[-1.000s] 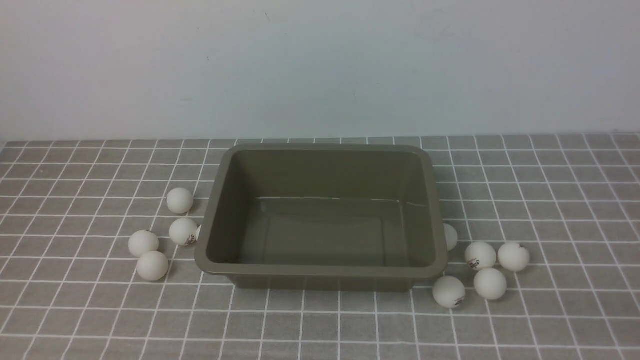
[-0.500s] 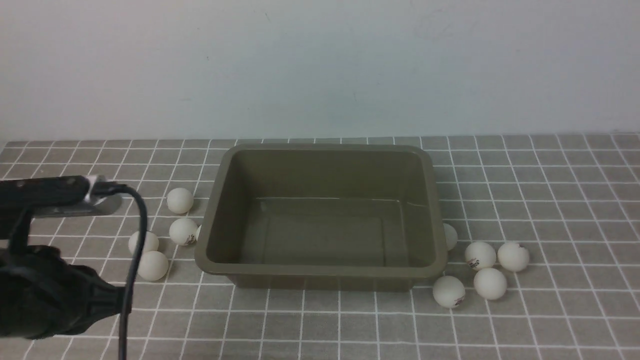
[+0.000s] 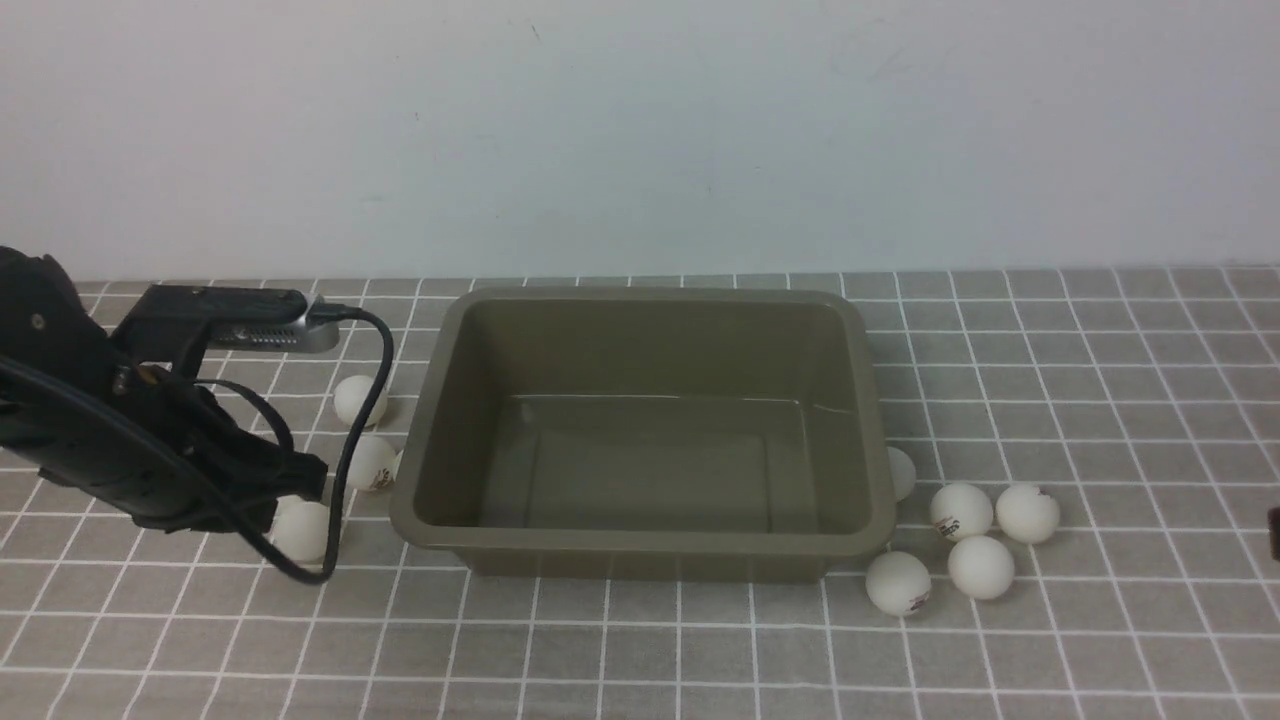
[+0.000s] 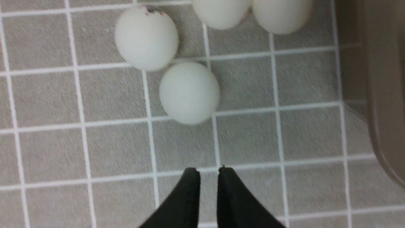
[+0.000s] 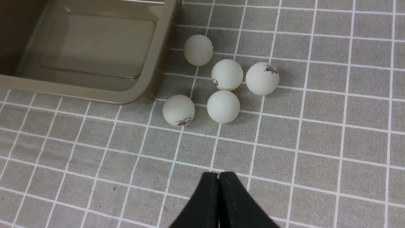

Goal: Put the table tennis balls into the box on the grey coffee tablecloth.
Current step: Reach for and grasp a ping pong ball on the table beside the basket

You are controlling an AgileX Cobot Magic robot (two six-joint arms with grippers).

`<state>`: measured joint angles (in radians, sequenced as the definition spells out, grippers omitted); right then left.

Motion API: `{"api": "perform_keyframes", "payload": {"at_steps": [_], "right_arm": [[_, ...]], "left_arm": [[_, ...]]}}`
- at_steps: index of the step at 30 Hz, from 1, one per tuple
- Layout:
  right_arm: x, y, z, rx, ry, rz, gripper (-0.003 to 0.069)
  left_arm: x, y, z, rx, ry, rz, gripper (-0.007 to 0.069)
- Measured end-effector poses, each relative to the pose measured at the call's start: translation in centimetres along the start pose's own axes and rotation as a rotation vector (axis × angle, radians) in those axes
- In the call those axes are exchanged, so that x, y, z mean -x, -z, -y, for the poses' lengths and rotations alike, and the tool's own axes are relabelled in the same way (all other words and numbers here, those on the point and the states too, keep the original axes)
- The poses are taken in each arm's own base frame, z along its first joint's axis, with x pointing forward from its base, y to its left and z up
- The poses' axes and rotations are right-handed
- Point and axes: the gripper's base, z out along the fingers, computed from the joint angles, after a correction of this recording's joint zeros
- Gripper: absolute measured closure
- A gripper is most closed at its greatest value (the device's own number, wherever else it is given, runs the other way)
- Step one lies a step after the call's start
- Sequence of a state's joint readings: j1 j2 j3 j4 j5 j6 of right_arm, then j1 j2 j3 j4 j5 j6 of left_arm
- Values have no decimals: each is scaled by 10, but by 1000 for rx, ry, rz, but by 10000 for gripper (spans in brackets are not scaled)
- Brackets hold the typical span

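The olive-brown box (image 3: 640, 545) stands open in the middle of the grey coffee tablecloth (image 3: 640, 650), with nothing showing inside. Three table tennis balls (image 3: 359, 400) show left of it, partly behind my left arm (image 3: 150, 450). Several more lie at its right front corner (image 3: 961, 511). In the left wrist view my left gripper (image 4: 208, 172) is empty, its jaws nearly together with a thin gap, just short of a plain ball (image 4: 189, 92). In the right wrist view my right gripper (image 5: 218, 174) is shut and empty, hovering short of a cluster of balls (image 5: 223, 106).
A pale wall runs along the back of the table. The left arm's black cable (image 3: 360, 400) loops down beside the box's left wall. The box rim shows in the left wrist view (image 4: 379, 95) and the right wrist view (image 5: 79, 91). A dark sliver of the right arm (image 3: 1275, 535) sits at the right edge.
My left arm has come in from the left edge and moved forward and right over the left group of balls. A dark sliver has appeared at the right edge. Balls and box have not moved.
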<state>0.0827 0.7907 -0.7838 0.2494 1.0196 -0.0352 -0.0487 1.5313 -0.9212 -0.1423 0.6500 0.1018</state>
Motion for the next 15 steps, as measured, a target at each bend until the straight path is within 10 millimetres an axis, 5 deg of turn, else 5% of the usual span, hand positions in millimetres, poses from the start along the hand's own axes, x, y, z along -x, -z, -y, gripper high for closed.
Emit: {"api": "perform_keyframes", "payload": {"at_steps": [9, 15], "right_arm": [[0, 0, 0, 0, 0, 5, 672], [2, 0, 0, 0, 0, 17, 672]], "left_arm": [[6, -50, -6, 22, 65, -9, 109], [6, -74, -9, 31, 72, -14, 60]]}}
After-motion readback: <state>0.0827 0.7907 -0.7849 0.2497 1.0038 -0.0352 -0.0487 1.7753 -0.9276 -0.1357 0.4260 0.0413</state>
